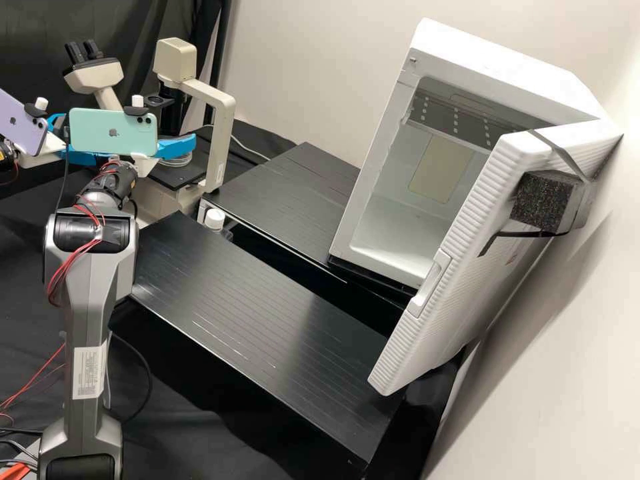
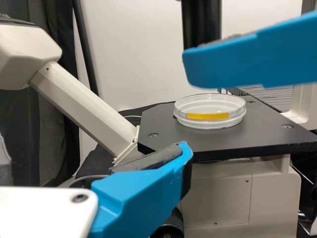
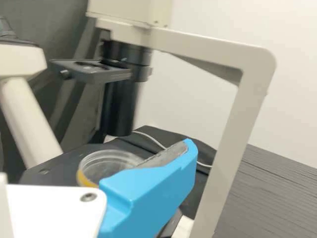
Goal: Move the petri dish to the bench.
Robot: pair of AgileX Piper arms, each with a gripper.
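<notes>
At the far left of my high view, the left tool [image 1: 40, 160] sits beneath a pale purple phone [image 1: 21, 125]. Its blue finger [image 2: 143, 193] has a bare pad in its own wrist view, and I read that tool as spread, with nothing pinched. Another blue finger [image 2: 252, 59] crosses near the petri dish [image 2: 210, 121] in that view; I cannot tell whose it is.

Next along, the right tool [image 1: 148, 162] sits under a mint green phone [image 1: 112, 133], its arm trailing red wires [image 1: 70, 263]. It is spread too: a finger [image 3: 153, 191] stands out to one side, pad bare, beside the dish. I can't tell from here whether it touches.

The dish lies flat on the black stage [image 2: 163, 134] of the cream microscope [image 1: 223, 133], a yellow strip along its clear side.

Right of that, I have a white-capped bottle [image 1: 215, 219] by the edge of the ribbed black counter [image 1: 253, 313], with a second ribbed surface [image 1: 300, 193] behind. Over at the right stands a white cabinet [image 1: 513, 67], its ribbed door [image 1: 460, 280] open and a dark foam block [image 1: 543, 200] strapped to it.
</notes>
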